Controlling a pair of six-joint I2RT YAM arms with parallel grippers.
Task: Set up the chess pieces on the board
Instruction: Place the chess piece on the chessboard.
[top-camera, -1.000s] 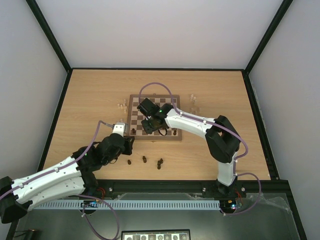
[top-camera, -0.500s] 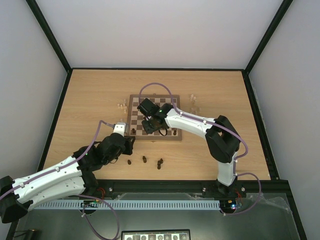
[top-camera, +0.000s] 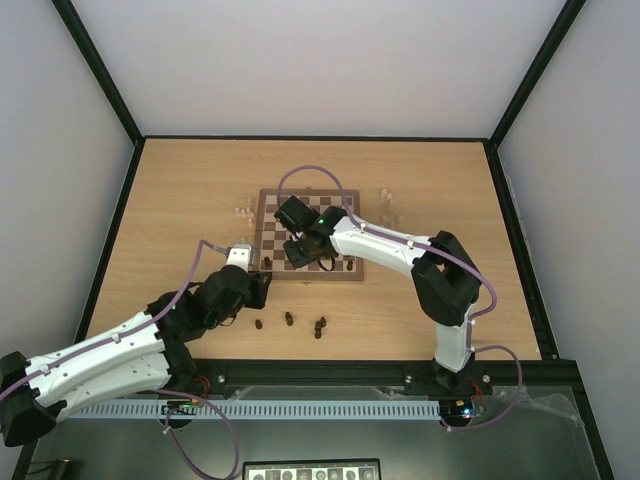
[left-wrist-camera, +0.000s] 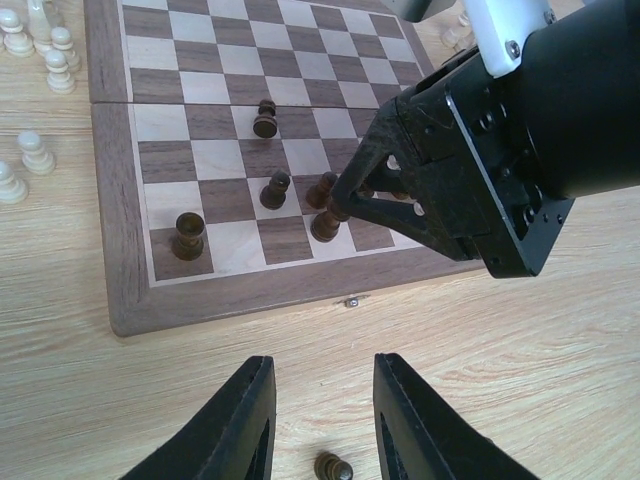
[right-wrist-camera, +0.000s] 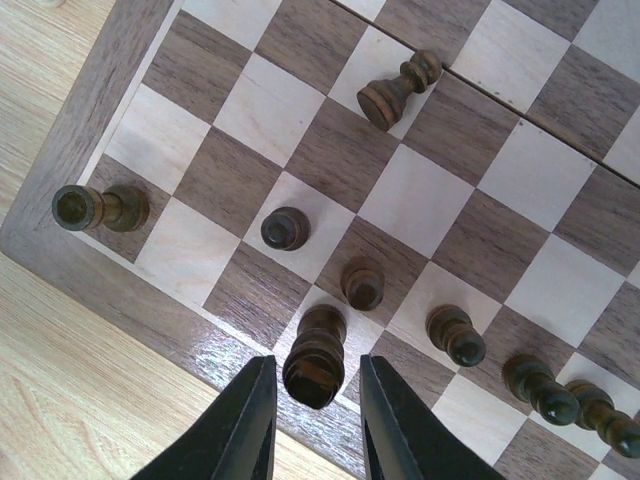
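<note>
right gripper (right-wrist-camera: 313, 361) sits loosely open around a dark brown wooden chessman (right-wrist-camera: 314, 372) on the checked wooden chessboard (right-wrist-camera: 330, 155); left gripper (left-wrist-camera: 322, 365) narrowly open, empty

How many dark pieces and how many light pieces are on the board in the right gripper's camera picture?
Dark pieces: 8
Light pieces: 0 here; they stand beside the board
Total: 8

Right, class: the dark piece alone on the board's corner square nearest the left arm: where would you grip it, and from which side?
I'd take the corner piece by its narrow waist, under the flared top, coming down from above. It stands upright and is round, so any finger line suits, and the neighbouring squares of the board are bare, leaving room either side.
</note>
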